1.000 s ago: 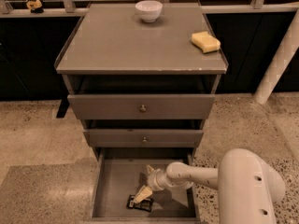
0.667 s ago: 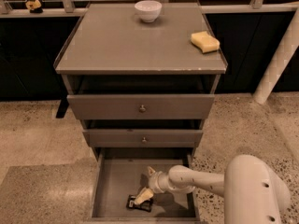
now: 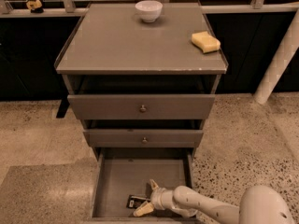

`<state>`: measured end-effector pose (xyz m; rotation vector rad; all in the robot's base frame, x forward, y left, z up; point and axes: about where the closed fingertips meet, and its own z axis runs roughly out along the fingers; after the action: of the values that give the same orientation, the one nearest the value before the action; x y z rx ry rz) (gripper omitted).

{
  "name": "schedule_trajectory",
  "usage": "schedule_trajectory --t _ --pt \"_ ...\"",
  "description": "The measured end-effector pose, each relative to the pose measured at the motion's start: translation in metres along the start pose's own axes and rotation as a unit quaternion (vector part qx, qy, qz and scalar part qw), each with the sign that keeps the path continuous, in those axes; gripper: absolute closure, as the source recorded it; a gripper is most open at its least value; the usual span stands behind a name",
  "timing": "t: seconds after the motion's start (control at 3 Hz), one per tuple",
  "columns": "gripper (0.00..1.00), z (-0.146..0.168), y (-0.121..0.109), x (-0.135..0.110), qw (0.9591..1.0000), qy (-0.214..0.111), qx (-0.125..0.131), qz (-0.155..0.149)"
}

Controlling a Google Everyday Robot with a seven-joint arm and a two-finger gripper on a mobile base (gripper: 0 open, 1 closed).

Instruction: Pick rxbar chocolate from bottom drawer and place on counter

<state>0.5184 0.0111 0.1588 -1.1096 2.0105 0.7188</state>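
Note:
The bottom drawer [image 3: 122, 178] stands pulled open below two shut knobbed drawers. The rxbar chocolate [image 3: 135, 201], a small black bar with white print, lies flat on the drawer floor near the front edge. My gripper [image 3: 146, 198] reaches in from the lower right and is low over the bar's right end. It is open: one pale finger [image 3: 153, 185] points to the back and the other [image 3: 142, 211] to the front. The bar looks untouched by either finger. The grey-brown counter [image 3: 135, 45] tops the cabinet above.
A white bowl [image 3: 148, 10] stands at the counter's back centre and a yellow sponge [image 3: 205, 41] lies at its right edge. My white arm [image 3: 219, 209] fills the lower right. A pale post [image 3: 278, 59] leans at the right, over speckled floor.
My gripper has sunk lower and toward the drawer's front, closer to the bar, with its fingers still spread. The bar has not moved.

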Motion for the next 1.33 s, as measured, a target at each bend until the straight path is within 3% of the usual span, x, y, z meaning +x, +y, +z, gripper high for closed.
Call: schedule_trajectory --t 1.0,1.33 --pt "0.0 0.012 0.008 0.008 0.9998 -0.015 0.017 0.002" --pt "0.0 0.013 0.01 0.007 0.9996 0.015 0.017 -0.016"
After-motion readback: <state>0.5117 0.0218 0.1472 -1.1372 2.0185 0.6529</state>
